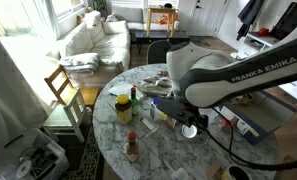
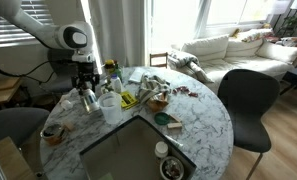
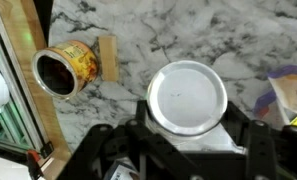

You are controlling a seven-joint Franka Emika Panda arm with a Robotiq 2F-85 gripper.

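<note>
A silver metal can point(image 3: 188, 97) with a plain round lid is held above the marble table point(image 3: 138, 30). My gripper point(image 3: 188, 122) reaches down over it, and the two black fingers point(image 3: 145, 118) press against the can's sides, so the jaws are shut on it. In an exterior view the gripper point(image 2: 85, 88) sits at the table's left part with the can point(image 2: 88, 99) under it. In an exterior view the gripper point(image 1: 190, 127) hangs below the white arm and hides most of the can.
An open tin with a yellow label point(image 3: 63, 72) stands upright by a small wooden block point(image 3: 108, 58) near the table edge. Jars, bottles point(image 1: 133, 148) and wrappers point(image 2: 153, 95) crowd the table's middle. A dark grey tray point(image 2: 128, 150) and chairs point(image 2: 243, 100) are close.
</note>
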